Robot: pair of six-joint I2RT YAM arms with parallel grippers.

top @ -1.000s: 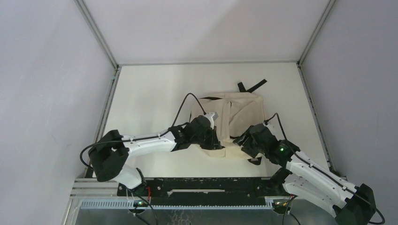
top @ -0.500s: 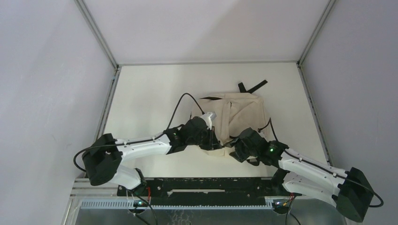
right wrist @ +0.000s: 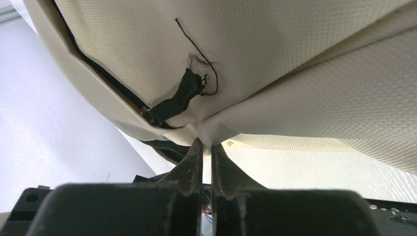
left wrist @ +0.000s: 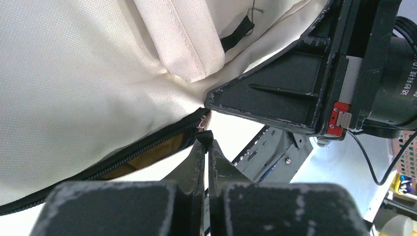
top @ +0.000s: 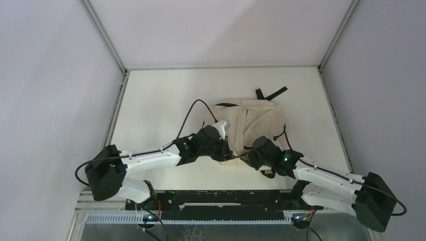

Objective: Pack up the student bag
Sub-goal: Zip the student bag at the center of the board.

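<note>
White table (top: 161, 100) inside a plain white enclosure. The student bag (top: 256, 123) lies flat just past centre, towards 1 o'clock. The left gripper (left wrist: 205, 140) is clenched on the zipper pull (left wrist: 205, 134) at the bag's 7 o'clock corner. The right gripper (right wrist: 206, 143) pinches a fold of the bag's fabric at its 6 o'clock edge. The zipper (left wrist: 147, 146) gapes part-way, showing tan lining; contents cannot be told. Judgement: the zipper stage is in hand, and whether packing is done is undetermined
</note>
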